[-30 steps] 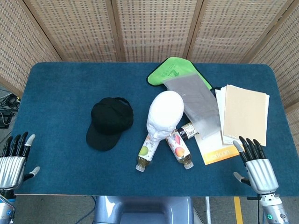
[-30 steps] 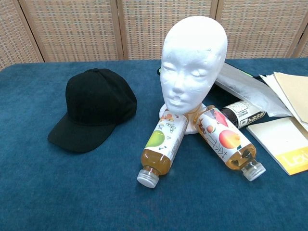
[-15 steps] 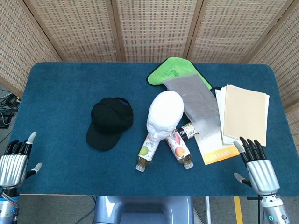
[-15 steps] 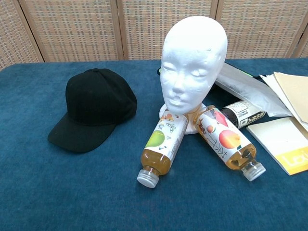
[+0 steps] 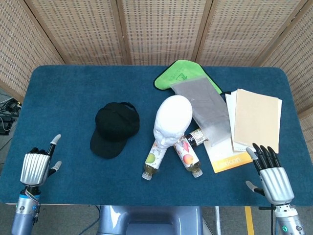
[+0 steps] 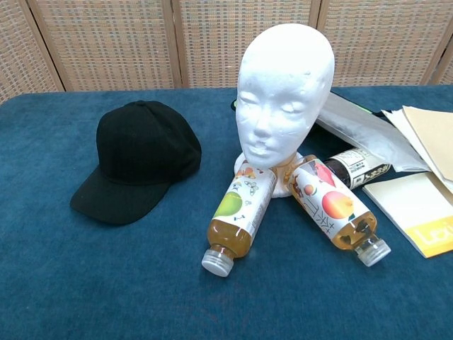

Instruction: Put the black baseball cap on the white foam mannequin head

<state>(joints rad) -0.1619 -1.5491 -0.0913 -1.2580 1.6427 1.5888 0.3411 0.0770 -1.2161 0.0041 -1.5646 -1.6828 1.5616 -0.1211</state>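
- Left hand (image 5: 36, 166): at the near left edge of the table (image 5: 63, 98), seen from the back; one finger and the thumb stick out while the others look curled in, and it holds and touches nothing. It is well apart from the cap.
- Right hand (image 5: 274, 178): at the near right corner, fingers extended and apart, holding nothing (its fingertips lie just near the edge of the orange-lettered booklet (image 5: 226, 157)).
- Black baseball cap (image 5: 115, 128): lies crown-up on the table, left of centre, untouched. Its long axis runs from the strap at the far side to the brim at the near side, the brim pointing toward the robot and slightly to its left.
- White foam mannequin head (image 6: 284, 92): stands upright at the table's centre, just right of the cap, bare, its face turned toward the robot.
- Green-label bottle (image 6: 237, 219) and orange-label bottle (image 6: 334, 210): lie on their sides against the head's base, caps toward the robot; a dark bottle (image 6: 357, 167) lies behind them.
- Behind and to the right: a green pouch (image 5: 183, 76), a grey plastic bag (image 5: 205, 107) and a stack of paper (image 5: 257, 117).
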